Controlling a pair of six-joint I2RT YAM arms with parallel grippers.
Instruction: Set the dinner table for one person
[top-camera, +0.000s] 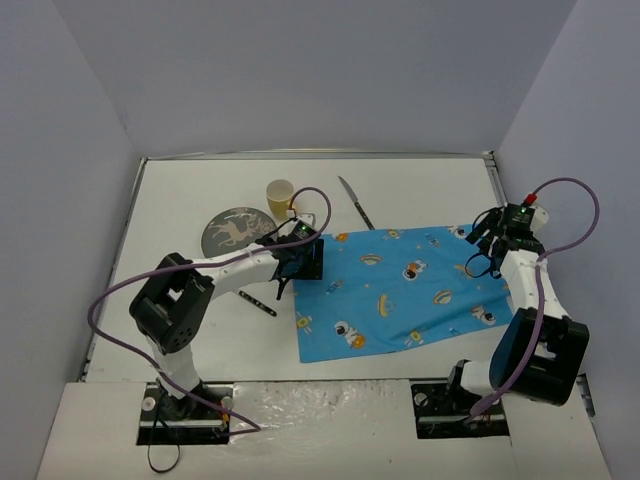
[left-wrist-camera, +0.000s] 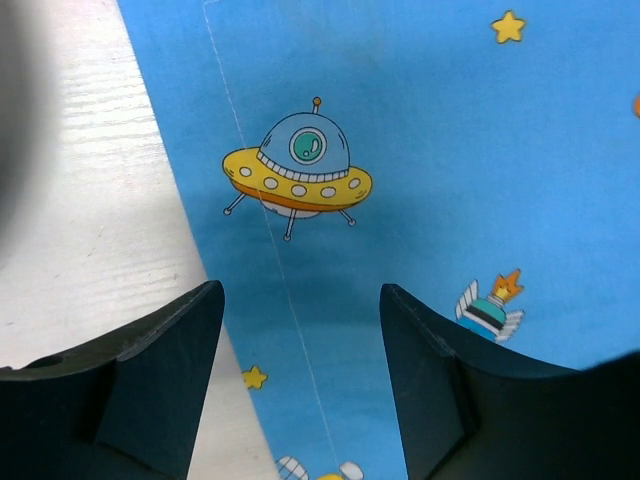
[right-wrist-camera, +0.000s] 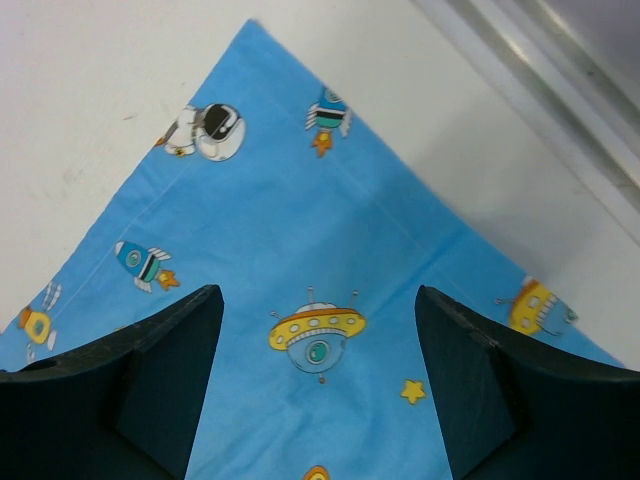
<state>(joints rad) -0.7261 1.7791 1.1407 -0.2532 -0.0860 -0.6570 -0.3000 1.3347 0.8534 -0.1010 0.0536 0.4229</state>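
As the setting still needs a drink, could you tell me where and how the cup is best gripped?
Probably by its rim, from above: the cup stands upright, mouth open, so one finger can drop inside. The plate lies close at its near left, crowding a side approach there.

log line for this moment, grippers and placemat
left gripper open over placemat left edge | right gripper open over placemat far-right corner | placemat spread on dinner table | plate, cup, knife off placemat

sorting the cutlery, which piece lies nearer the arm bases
The dark utensil just left of the placemat; the silver knife lies farther back, beyond the placemat near the cup.
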